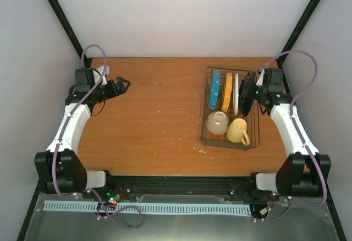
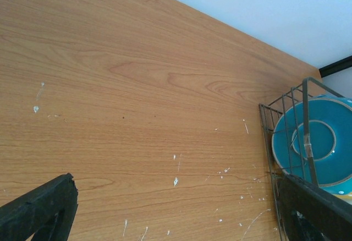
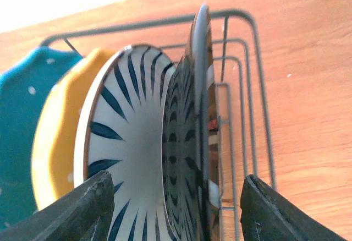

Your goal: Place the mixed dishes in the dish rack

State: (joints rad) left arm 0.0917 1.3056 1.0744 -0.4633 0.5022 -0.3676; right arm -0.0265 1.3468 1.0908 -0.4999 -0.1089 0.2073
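I am looking at the dish rack sitting at 3 o'clock on the table, and it is carrying every dish I can find. At its 12 o'clock end the plates are standing on edge between the prongs so each props itself and drains. The teal plate is outermost toward 9 o'clock, then the orange-yellow plate, the striped plate, and a dark glossy plate mirroring those stripes. At the 6 o'clock end the bowl is lying mouth-down beside the mug.

The right gripper is straddling the dark plate's rim with its jaws standing apart, neither finger pressing on it as far as I am seeing. I am judging the plate to be resting in its slot by itself.

The left gripper is hanging at 9 o'clock, jaws wide and empty, well clear of the rack. I am reading the loading as essentially complete.
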